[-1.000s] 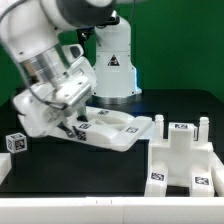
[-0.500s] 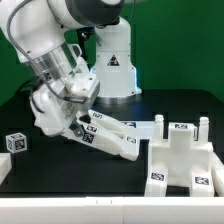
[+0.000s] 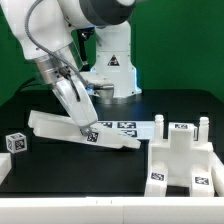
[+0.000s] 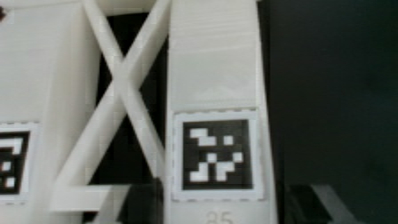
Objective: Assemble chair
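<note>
My gripper point(image 3: 88, 129) is shut on a long white chair panel point(image 3: 50, 126) and holds it edge-on just above the table, slanting down toward the exterior view's right. In the wrist view the panel shows an X-shaped brace point(image 4: 125, 90) and a tagged bar point(image 4: 217, 110). That bar sits between my dark fingers point(image 4: 324, 200), filling my gripper point(image 4: 221, 206). A blocky white chair structure point(image 3: 185, 155) with several tags stands at the exterior view's right. A small tagged white cube point(image 3: 13, 142) lies at the left.
The marker board point(image 3: 125, 127) lies flat behind the held panel. The arm's white base point(image 3: 112, 60) rises at the back centre. A white rail runs along the bottom, in front of the black table, with a green wall behind.
The wrist has turned. The held panel swung from a more face-up tilt to a long, edge-on slant, its left end moving out toward the exterior view's left.
</note>
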Robot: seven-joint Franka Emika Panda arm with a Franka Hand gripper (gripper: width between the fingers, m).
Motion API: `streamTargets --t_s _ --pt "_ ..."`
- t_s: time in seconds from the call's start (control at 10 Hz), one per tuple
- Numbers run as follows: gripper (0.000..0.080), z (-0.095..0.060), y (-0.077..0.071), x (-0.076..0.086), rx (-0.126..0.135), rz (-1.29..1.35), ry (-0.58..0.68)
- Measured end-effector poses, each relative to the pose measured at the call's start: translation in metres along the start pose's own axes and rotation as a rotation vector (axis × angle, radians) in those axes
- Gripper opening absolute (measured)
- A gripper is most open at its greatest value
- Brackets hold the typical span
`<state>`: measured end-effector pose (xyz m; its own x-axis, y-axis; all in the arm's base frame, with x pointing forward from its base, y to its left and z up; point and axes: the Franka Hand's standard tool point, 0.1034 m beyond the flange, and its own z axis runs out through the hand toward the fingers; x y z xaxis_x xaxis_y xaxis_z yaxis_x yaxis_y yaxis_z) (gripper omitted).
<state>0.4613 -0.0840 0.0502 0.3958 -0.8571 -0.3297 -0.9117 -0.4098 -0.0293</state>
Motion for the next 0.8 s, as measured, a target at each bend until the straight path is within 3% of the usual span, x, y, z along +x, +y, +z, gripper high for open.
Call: streamTargets --t_s 0.1,0.3,0.5,0.8 --pt "0.0297 0.0 0.0 0.0 -0.001 -0.064 0.0" --pt "0.0297 -0.001 -0.009 0.004 -0.042 -0.362 0.012" --pt "0.0295 0.006 -0.017 0.0 -0.057 -0.614 0.014" --pt "0.0292 0.007 -0.014 0.003 -0.06 -0.708 0.02"
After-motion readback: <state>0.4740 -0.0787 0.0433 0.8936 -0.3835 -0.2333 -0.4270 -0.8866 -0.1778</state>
